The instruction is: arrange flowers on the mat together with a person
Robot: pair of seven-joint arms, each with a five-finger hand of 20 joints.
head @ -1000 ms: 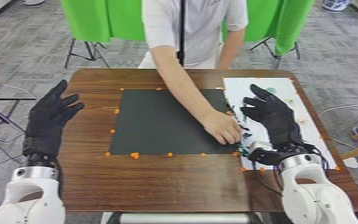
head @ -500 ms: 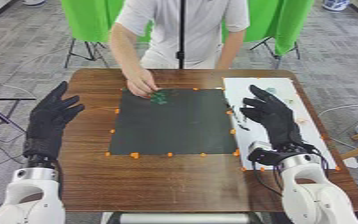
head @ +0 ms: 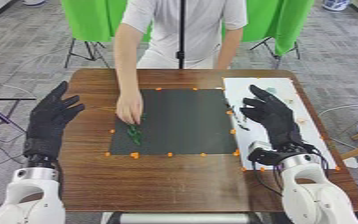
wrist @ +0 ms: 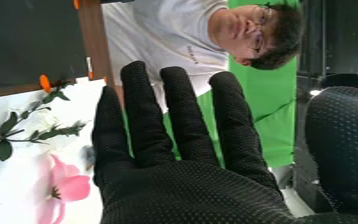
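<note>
Toward the left of the dark mat [head: 189, 120], a person's hand [head: 129, 108] pinches a green sprig [head: 135, 135]. I'd want my left hand [head: 47, 119] and right hand [head: 275, 119], the right one spread, clear until it lies flat

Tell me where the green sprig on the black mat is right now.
In the head view, the green sprig is on the left side of the black mat, at the fingertips of the person's hand.

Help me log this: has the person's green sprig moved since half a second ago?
Yes, toward the robot: against the dark mat, the green sprig went from near the far-left corner down the left side.
</note>
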